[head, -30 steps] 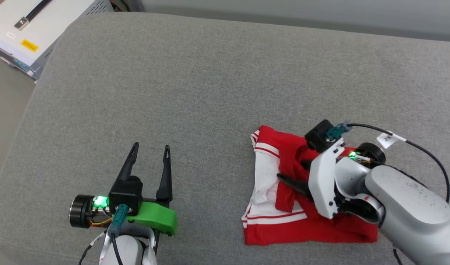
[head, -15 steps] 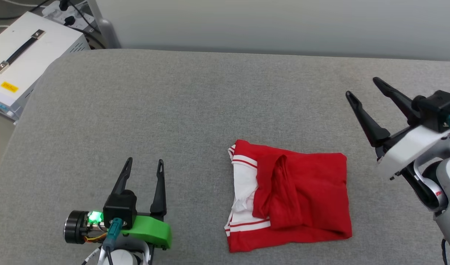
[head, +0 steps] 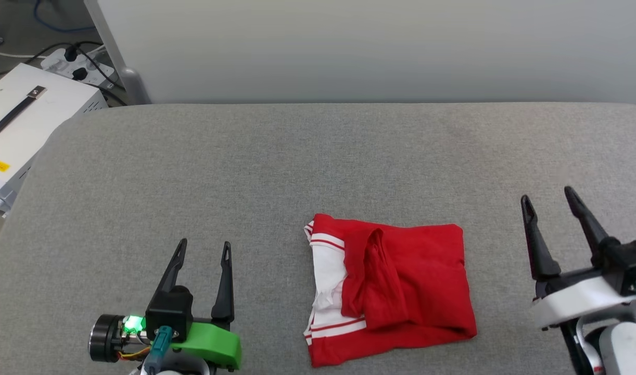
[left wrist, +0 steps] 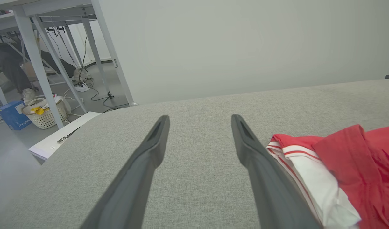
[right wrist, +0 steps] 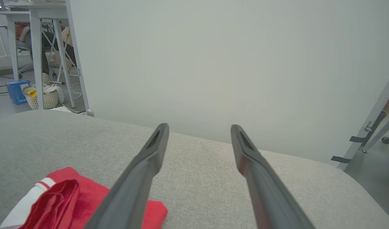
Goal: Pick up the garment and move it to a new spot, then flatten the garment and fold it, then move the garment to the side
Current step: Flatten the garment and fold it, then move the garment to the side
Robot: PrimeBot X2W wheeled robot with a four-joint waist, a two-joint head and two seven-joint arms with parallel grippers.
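— Two released, holding nothing: left end effector [head: 204,244], right end effector [head: 546,194]?
— Yes. The garment [head: 401,281] lies folded between them on the grey cushion [head: 245,156]. Head view has a white case [head: 21,120], left wrist view a basket [left wrist: 43,116].

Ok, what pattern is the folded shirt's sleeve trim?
Red-and-white stripes, on the folded red jersey shirt; clearest in the head view.

right pincer [head: 546,194] lifted off garment [head: 417,271], drawn back rightward, head camera tilted up
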